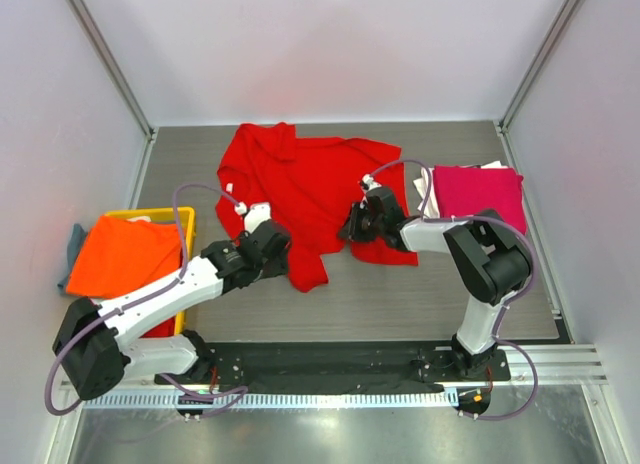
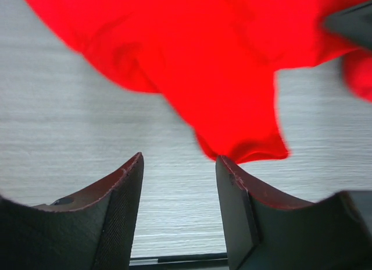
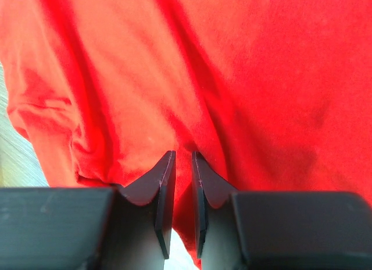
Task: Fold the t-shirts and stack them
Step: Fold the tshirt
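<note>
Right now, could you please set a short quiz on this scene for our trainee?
1. True or false: the left end effector holds the red shirt.
2. What lies on the crate? A. an orange shirt B. a black shirt C. a green shirt
3. Fill in: the folded magenta shirt lies to the robot's ____ of the red shirt.

Key: 1. False: its jaws stand open with nothing between them, and the shirt's tip lies just ahead of them. 2. A. 3. right.
</note>
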{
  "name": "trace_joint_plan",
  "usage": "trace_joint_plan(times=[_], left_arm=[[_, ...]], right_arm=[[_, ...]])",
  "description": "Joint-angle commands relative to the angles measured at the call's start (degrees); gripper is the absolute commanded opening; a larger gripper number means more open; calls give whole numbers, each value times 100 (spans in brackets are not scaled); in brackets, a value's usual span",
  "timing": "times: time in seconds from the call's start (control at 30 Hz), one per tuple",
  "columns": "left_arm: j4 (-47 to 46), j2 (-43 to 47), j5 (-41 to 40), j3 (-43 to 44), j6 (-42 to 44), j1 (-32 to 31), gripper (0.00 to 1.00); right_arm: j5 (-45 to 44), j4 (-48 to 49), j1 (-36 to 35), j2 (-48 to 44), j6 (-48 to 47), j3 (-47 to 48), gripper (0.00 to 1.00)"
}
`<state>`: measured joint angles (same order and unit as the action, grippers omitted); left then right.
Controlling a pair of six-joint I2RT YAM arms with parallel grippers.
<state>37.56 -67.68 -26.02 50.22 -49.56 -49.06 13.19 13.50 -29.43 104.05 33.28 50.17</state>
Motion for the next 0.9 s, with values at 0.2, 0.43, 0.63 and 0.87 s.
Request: trace_joint_plan(times=[0.2, 0.43, 0.63, 0.87], left_arm=[[-627, -26, 1134, -706, -186, 1363, 50], [-803, 272, 1345, -970, -115, 1960, 53], [-1022, 808, 1986, -1295, -168, 2839, 56], [-1251, 1222, 2584, -1567, -133, 3262, 57]], right_arm=[[-580, -145, -563, -1044, -497, -227, 40], [-985, -498, -1669, -1791, -1138, -341, 50], [-695, -1313, -2381, -1476, -2254, 62, 54], [-1265, -2217, -3076, -1045, -2923, 677, 55]])
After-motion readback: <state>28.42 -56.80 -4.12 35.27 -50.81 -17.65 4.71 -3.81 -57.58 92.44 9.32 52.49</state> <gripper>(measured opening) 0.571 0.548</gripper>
